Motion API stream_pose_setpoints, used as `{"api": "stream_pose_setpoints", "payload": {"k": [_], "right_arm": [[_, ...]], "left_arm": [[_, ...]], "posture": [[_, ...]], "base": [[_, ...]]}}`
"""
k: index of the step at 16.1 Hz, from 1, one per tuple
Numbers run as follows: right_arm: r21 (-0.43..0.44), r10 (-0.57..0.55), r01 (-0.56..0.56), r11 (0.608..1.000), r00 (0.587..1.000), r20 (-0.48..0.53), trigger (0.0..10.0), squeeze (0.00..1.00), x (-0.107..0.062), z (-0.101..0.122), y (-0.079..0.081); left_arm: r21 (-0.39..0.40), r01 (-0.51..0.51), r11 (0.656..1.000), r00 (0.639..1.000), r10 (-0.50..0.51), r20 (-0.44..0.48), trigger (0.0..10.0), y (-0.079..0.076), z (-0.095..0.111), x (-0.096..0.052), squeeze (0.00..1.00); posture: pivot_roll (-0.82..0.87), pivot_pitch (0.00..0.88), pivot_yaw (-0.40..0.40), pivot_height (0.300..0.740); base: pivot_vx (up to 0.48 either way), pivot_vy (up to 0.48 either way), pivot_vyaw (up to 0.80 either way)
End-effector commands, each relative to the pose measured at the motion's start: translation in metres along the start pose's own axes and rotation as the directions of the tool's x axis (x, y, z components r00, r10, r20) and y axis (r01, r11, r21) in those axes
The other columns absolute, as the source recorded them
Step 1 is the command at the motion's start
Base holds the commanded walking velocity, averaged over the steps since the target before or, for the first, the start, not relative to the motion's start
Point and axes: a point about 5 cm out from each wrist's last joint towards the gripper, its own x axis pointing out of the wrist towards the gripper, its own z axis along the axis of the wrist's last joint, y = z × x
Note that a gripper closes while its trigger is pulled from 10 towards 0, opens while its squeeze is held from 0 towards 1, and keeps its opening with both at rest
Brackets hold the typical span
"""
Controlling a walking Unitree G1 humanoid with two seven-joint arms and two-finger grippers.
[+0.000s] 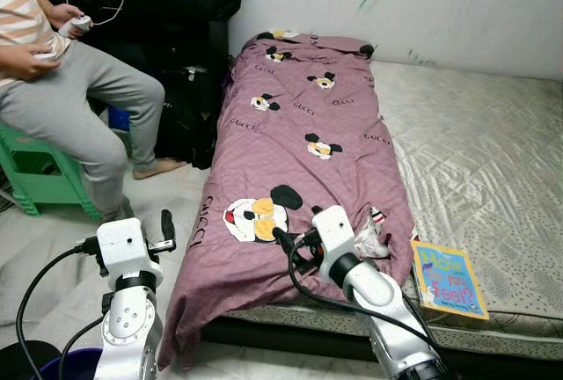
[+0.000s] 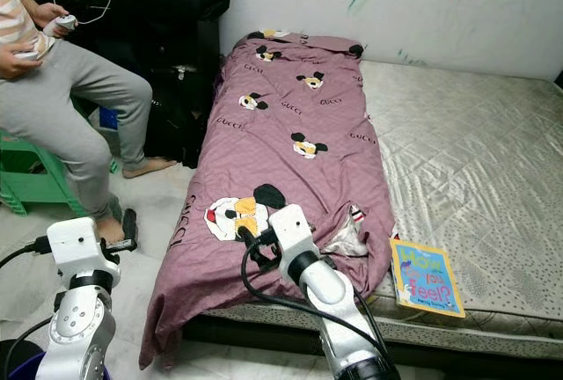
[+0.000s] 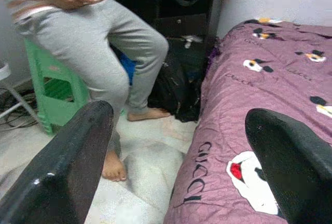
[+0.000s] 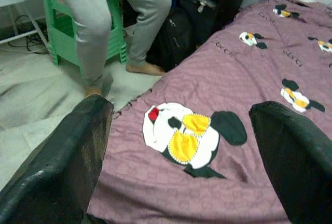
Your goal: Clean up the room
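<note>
Both grippers hang with fingers spread, grasping nothing: the right gripper (image 4: 181, 156) above the purple blanket (image 1: 299, 160) near its cartoon print, the left gripper (image 3: 181, 156) beside the bed's edge. A picture book (image 1: 449, 280) lies on the mattress (image 1: 475, 151).

Matt purple cloth blanket (image 1: 299, 147) (printed), quilted mattress (image 1: 475, 160), glossy paper book (image 1: 449, 279).

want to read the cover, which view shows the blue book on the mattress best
The left eye view: the book lies whole on the bare mattress by the purple blanket, its title letters largest there. The right eye view also shows it whole, slightly smaller. Both wrist views look over the blanket toward the seated person instead.
</note>
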Motion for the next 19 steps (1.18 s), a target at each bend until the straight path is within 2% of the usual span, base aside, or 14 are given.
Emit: {"api": "stream_pose_setpoints", "payload": {"k": [1, 4, 6, 8, 19], "right_arm": [[0.001, -0.021, 0.021, 1.0, 1.0, 0.01, 10.0, 0.0, -0.002, 0.003, -0.005], [0.03, -0.073, 0.073, 0.997, 0.997, 0.008, 10.0, 0.0, -0.006, 0.002, -0.012], [0.045, -0.094, 0.093, 0.995, 0.995, 0.018, 10.0, 0.0, -0.008, 0.004, -0.013], [0.05, -0.098, 0.097, 0.994, 0.995, 0.021, 10.0, 0.0, -0.007, 0.004, -0.011], [0.061, -0.103, 0.102, 0.993, 0.995, 0.018, 10.0, 0.0, -0.006, 0.005, -0.01]], "left_arm": [[-0.005, 0.033, 0.999, 0.999, -0.033, 0.005, 10.0, -0.004, 0.004, 0.002, 0.0], [-0.021, 0.092, 0.996, 0.996, -0.092, 0.013, 10.0, -0.013, 0.007, 0.006, 0.0], [-0.024, 0.108, 0.994, 0.994, -0.108, 0.011, 10.0, -0.014, 0.007, 0.008, 0.0], [-0.021, 0.12, 0.993, 0.993, -0.12, 0.011, 10.0, -0.014, 0.008, 0.009, 0.0], [-0.017, 0.137, 0.99, 0.99, -0.136, 0.022, 10.0, -0.015, 0.01, 0.01, 0.0]], "posture": [[0.05, 0.0, -0.047, 0.74], [0.02, 0.0, -0.023, 0.74], [0.02, 0.0, -0.01, 0.74], [0.02, 0.0, -0.005, 0.74], [0.02, 0.001, -0.005, 0.74]], "base": [[0.0, 0.0, 0.0], [0.0, 0.0, -0.22], [0.0, 0.0, -0.78], [0.0, 0.0, 0.0], [0.324, 0.0, 0.0]]}}
